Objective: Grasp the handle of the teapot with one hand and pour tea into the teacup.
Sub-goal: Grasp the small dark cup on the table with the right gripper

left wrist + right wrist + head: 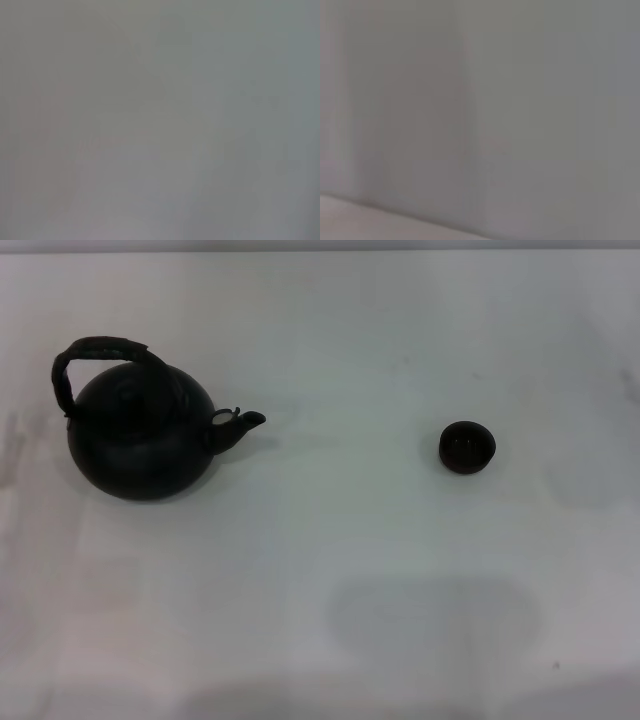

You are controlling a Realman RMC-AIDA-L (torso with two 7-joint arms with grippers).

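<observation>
teapot [140,445] upright on the desk's [330,570] left side, spout aimed at the teacup | handle [95,352] arches over it, untouched | teacup [467,447] sits well apart to the right | neither tool shows, wrist views blank, so grip state cannot be told

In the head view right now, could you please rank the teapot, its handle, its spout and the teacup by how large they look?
1. teapot
2. handle
3. teacup
4. spout
</observation>
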